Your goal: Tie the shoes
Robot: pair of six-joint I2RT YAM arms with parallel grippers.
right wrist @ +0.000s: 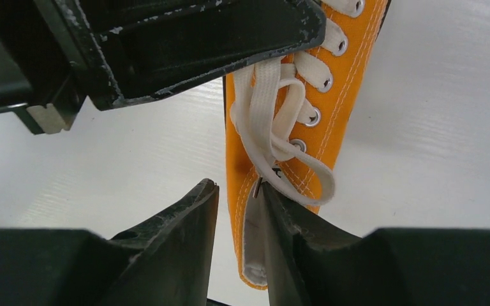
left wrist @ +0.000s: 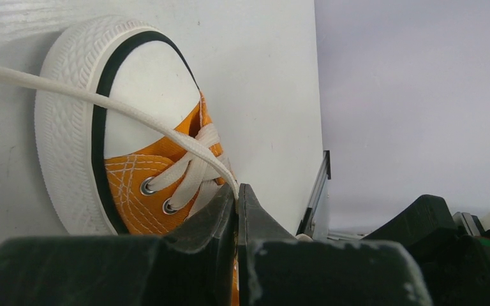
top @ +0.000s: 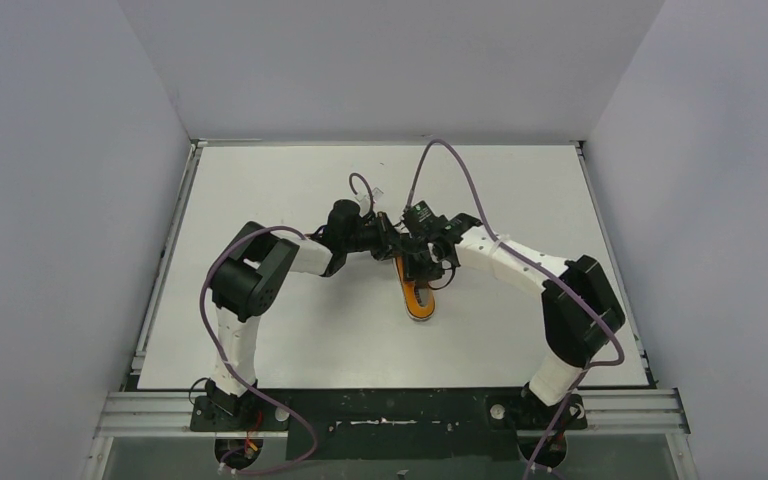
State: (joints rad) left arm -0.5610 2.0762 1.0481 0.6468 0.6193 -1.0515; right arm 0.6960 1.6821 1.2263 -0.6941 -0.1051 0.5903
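Observation:
The orange sneaker lies mid-table with its toe away from the arms' bases. In the left wrist view its white toe cap faces me, and a white lace runs taut from the left edge to my left gripper, which is shut on it; in the top view the left gripper is over the shoe's far end. My right gripper is slightly open. Its jaws straddle the shoe's orange side wall, one finger inside the opening. A loose lace loop lies over the eyelets. The right gripper hovers over the shoe.
The white table is walled in by grey panels, with a metal rail along its left edge. The left gripper's black body hangs close above the right gripper's view. Purple cables arc over both arms.

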